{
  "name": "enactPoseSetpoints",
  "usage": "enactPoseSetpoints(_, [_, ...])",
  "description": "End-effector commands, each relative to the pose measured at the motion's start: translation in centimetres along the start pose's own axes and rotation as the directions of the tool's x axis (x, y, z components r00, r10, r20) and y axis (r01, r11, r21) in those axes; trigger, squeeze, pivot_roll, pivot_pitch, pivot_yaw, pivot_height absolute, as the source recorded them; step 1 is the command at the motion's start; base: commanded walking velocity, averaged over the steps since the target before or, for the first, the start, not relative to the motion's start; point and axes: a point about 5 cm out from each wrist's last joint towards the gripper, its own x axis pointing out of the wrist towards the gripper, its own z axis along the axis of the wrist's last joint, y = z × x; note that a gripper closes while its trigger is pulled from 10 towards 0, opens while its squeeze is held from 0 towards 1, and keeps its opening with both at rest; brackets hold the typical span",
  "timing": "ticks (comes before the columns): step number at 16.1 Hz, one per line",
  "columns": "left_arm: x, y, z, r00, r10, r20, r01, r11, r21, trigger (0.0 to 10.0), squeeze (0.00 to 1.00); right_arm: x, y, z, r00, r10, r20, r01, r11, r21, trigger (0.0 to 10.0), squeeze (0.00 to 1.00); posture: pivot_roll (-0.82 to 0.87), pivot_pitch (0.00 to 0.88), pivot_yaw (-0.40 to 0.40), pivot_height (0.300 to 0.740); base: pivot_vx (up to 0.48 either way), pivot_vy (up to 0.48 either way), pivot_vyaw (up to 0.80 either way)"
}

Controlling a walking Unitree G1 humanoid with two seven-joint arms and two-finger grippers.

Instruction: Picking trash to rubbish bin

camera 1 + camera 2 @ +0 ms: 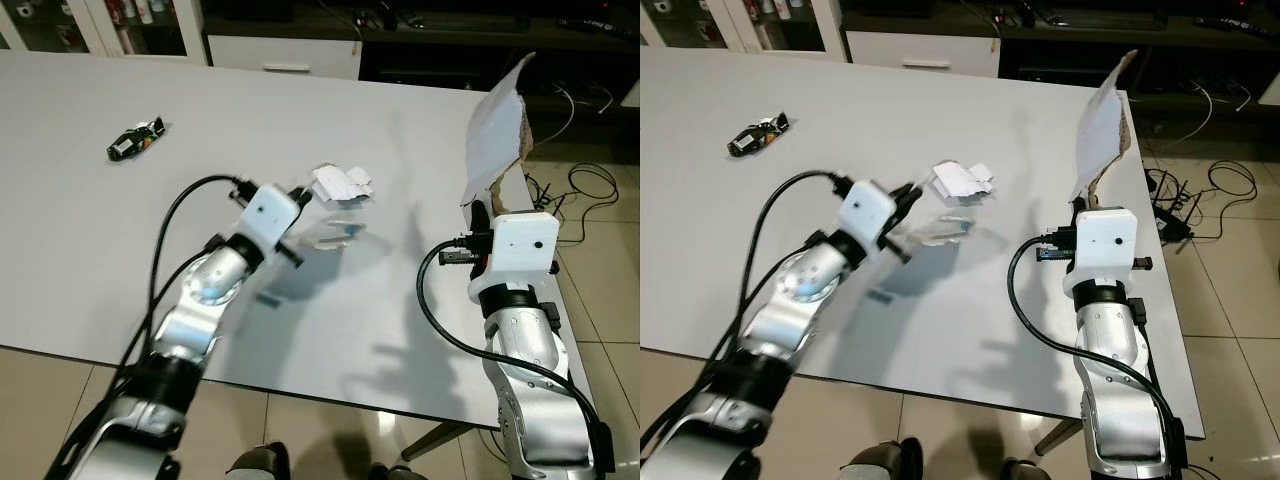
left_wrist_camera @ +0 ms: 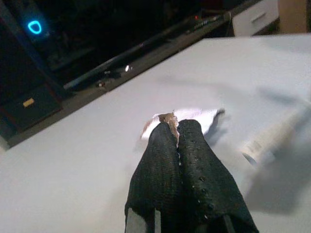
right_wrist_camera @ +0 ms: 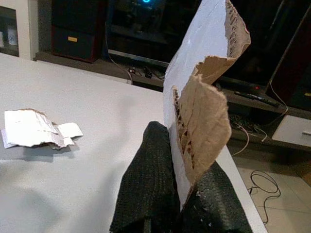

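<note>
Your torn cardboard sheet (image 1: 497, 125) stands upright over the bench (image 1: 80, 250) edge, clamped in the right pincer (image 3: 181, 194), that forearm raised. Your left pincer (image 2: 177, 133), arm stretched forward, is pressed closed beside the crumpled paper (image 1: 342, 184); no legible print

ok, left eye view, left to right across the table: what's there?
Small dark crumpled wrapper → left gripper, blurred → crumpled white paper scrap → torn white-and-brown cardboard sheet held upright by the right gripper, at the white table's right edge.
</note>
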Motion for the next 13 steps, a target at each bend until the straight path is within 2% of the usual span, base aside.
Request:
enactPoseSetpoints(1, [-0.1,-0.3,-0.2,1.000,-0.022,-0.009,0.022,1.000,-0.004,0.0,0.00,-0.1,-0.1,-0.3,1.000,0.005,-0.013,-0.005,1.000,0.005,10.0,0.00,0.11,0.110,-0.007,0.740,0.000,0.000,0.00])
enactPoseSetpoints(2, [-0.1,-0.3,-0.5,1.000,-0.009,-0.029,0.009,1.000,-0.021,2.5,0.00,-0.1,0.0,-0.5,1.000,0.006,-0.022,-0.006,1.000,0.008,10.0,0.00,0.12,0.111,-0.007,0.740,0.000,0.000,0.00])
enactPoseSetpoints(3, [0.0,-0.3,-0.5,0.999,0.006,-0.041,-0.008,0.999,-0.047,6.9,0.00,-0.1,0.1,-0.7,0.999,0.006,-0.033,-0.005,1.000,0.010,10.0,0.00,0.12,0.111,-0.007,0.740,0.000,0.000,0.00])
enactPoseSetpoints(4, [0.4,-0.4,-0.4,0.999,0.024,-0.046,-0.027,0.997,-0.071,8.1,0.00,-0.1,0.1,-0.7,0.999,0.005,-0.036,-0.005,1.000,0.013,10.0,0.00,0.11,0.109,-0.007,0.740,0.000,0.000,-0.75])
enactPoseSetpoints(5, [0.6,-0.7,-0.3,0.999,0.024,-0.049,-0.027,0.997,-0.076,10.0,0.00,-0.1,0.2,-0.7,0.999,0.005,-0.037,-0.005,1.000,0.013,10.0,0.00,0.11,0.109,-0.005,0.740,0.000,0.000,-0.77])
enactPoseSetpoints(9, [1.0,-0.8,-0.4,0.995,0.058,-0.076,-0.065,0.993,-0.101,10.0,0.00,-0.2,0.0,-0.8,0.999,0.000,-0.038,0.000,1.000,0.012,10.0,0.00,0.11,0.109,-0.003,0.740,0.000,0.000,-0.73])
enactPoseSetpoints(13, [1.1,-0.8,-0.6,0.994,0.063,-0.094,-0.076,0.987,-0.139,10.0,0.00,-0.3,0.1,-0.9,0.999,0.001,-0.038,0.000,1.000,0.013,10.0,0.00,0.11,0.111,-0.001,0.740,0.000,0.000,0.00])
